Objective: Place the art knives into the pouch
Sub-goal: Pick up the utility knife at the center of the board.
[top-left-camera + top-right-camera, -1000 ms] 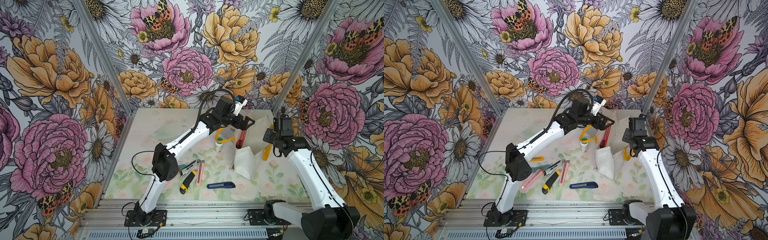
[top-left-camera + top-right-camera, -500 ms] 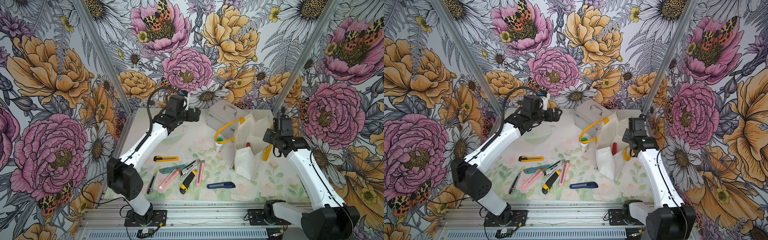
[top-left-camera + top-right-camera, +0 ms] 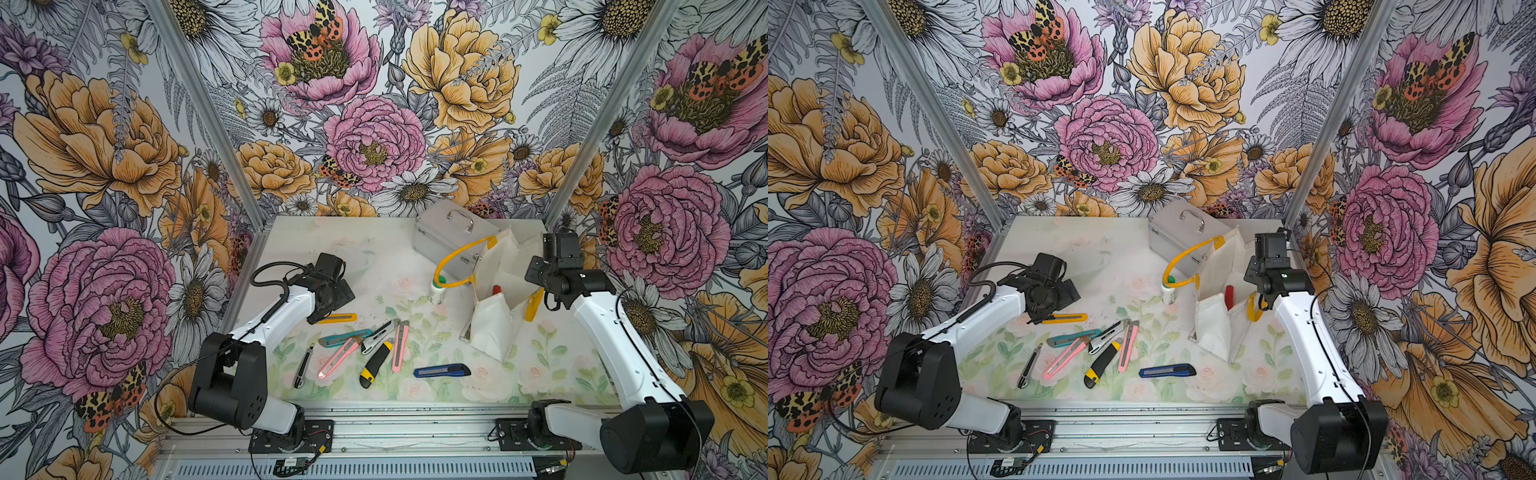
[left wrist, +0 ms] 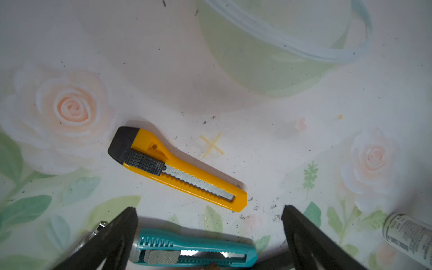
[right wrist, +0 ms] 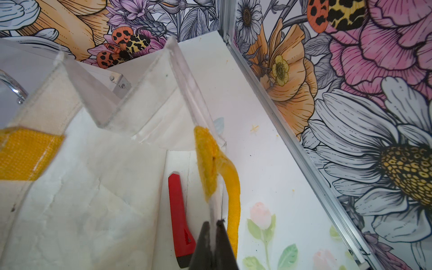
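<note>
The white pouch (image 3: 494,324) (image 3: 1219,330) with yellow loop handles stands open at the right. A red art knife (image 3: 496,289) (image 5: 180,205) rests inside it. My right gripper (image 5: 213,222) is shut on the pouch's thin rim beside one yellow handle (image 5: 231,187). My left gripper (image 4: 209,210) hangs open and empty low over the table's left side. A yellow art knife (image 4: 184,173) (image 3: 338,318) lies just beyond its fingertips. A teal art knife (image 4: 194,247) (image 3: 345,337) lies flat between its spread fingers, untouched.
Several more knives lie mid-table: pink ones (image 3: 400,345), a black-and-yellow one (image 3: 376,363), a blue one (image 3: 442,370), a slim dark one (image 3: 302,365). A silver metal case (image 3: 453,237) stands behind the pouch. A white green-capped bottle (image 3: 437,291) stands under the pouch's handle.
My left arm let the red knife drop into the pouch, swung back left, and came down open over the yellow and teal knives. The right arm kept still.
</note>
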`<state>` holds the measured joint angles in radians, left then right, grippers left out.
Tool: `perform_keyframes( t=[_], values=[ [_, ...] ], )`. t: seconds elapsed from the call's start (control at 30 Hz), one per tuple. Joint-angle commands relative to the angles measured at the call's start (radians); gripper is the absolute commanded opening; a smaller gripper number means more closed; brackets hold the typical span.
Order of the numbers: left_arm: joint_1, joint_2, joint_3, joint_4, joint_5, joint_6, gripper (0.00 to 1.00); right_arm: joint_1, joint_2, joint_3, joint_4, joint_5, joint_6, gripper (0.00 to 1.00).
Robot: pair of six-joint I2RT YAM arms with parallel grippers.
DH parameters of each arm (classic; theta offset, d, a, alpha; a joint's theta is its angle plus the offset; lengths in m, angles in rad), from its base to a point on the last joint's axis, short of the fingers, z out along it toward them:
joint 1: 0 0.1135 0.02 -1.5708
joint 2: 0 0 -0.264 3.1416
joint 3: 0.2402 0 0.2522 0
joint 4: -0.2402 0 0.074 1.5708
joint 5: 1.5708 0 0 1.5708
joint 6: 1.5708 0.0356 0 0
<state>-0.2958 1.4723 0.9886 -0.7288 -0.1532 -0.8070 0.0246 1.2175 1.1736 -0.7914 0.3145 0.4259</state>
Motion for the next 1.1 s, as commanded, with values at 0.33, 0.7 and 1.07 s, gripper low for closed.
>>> perform_keyframes(
  t=[0.33, 0.7, 1.07],
  values=[
    [0.063, 0.131, -0.036, 0.127, 0.087, -0.171, 0.94, -0.006, 0.016, 0.037, 0.029, 0.035, -0.006, 0.00],
    [0.077, 0.183, -0.059, 0.147, 0.113, -0.175, 0.89, -0.006, 0.048, 0.050, 0.028, 0.037, -0.009, 0.00],
    [0.086, 0.297, 0.045, 0.149, 0.048, 0.001, 0.53, -0.006, 0.039, 0.043, 0.027, 0.048, -0.010, 0.00]
  ],
)
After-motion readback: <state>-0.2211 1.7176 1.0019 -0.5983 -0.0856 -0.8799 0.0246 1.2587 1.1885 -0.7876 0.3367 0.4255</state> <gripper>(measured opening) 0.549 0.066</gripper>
